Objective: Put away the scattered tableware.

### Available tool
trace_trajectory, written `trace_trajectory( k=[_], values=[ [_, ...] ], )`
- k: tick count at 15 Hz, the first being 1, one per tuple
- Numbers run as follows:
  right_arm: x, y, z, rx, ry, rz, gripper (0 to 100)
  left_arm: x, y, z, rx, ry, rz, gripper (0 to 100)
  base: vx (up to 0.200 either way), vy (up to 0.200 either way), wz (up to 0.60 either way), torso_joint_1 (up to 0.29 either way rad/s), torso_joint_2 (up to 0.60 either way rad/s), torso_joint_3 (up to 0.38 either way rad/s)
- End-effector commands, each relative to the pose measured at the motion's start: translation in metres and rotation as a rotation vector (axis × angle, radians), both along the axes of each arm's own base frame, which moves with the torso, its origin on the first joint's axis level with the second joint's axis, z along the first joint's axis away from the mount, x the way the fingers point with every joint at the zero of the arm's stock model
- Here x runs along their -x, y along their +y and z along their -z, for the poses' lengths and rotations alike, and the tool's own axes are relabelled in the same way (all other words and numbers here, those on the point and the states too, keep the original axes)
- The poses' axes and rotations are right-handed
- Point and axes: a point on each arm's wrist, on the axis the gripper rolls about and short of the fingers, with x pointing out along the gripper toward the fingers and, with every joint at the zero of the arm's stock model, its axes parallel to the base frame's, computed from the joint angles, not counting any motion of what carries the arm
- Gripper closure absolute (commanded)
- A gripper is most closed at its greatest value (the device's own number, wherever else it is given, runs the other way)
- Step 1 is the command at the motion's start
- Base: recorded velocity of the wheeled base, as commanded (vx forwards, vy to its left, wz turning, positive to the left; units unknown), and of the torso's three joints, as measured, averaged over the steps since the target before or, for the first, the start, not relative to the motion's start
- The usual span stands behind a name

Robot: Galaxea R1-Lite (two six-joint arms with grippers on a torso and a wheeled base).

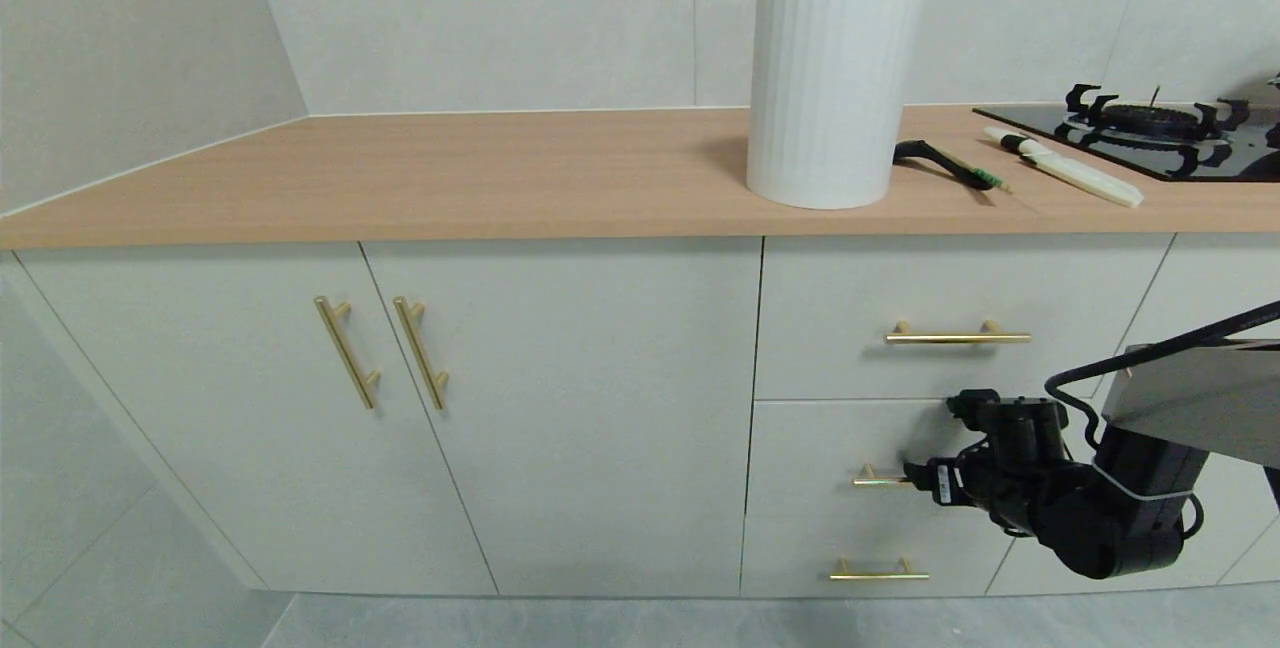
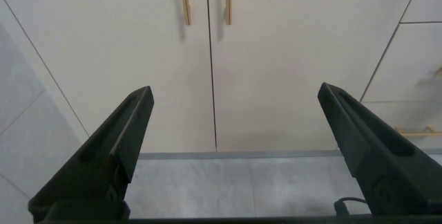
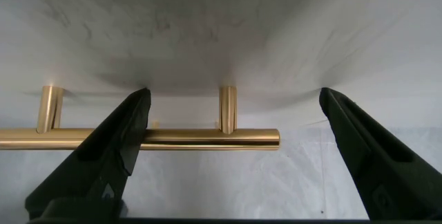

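Below a tiled wall (image 1: 500,18), the wooden surface (image 1: 450,178) carries a ribbed white canister (image 1: 832,88) and, between it and the hob (image 1: 1150,133), the scattered tableware: a cream-handled utensil (image 1: 1075,173) and a black-handled one (image 1: 945,161). The right pincer (image 1: 912,473), wide open, brackets the middle drawer handle (image 3: 173,139) (apparently to open storage). The left pincer (image 2: 235,148), equally spread and empty, faces the cabinet doors (image 2: 276,58).

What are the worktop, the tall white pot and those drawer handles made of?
Worktop: wood or wood-look laminate, matte, visible grain. Tall white pot: perhaps ceramic or plastic, matte, vertically ribbed. Drawer handle: metal, brass-coloured, soft sheen.
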Motion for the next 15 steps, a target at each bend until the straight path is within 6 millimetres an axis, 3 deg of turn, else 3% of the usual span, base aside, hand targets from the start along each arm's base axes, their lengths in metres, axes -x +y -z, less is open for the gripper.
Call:
trace_trajectory(
  k=[1,12,15],
  values=[
    [0.002,0.0,0.007,0.003,0.022,-0.002,0,0.0,0.0,0.0,0.0,0.001,0.0,0,0.0,0.0,0.0,0.0,0.0,0.0],
    [0.024,0.002,0.014,0.015,0.097,-0.021,0,0.0,0.0,0.0,0.0,0.001,0.0,0,0.0,0.0,0.0,0.0,0.0,0.0],
    [0.056,0.002,-0.016,-0.009,0.117,-0.067,0,0.0,0.0,0.0,0.0,0.003,0.0,0,0.0,0.0,0.0,0.0,0.0,0.0]
  ],
)
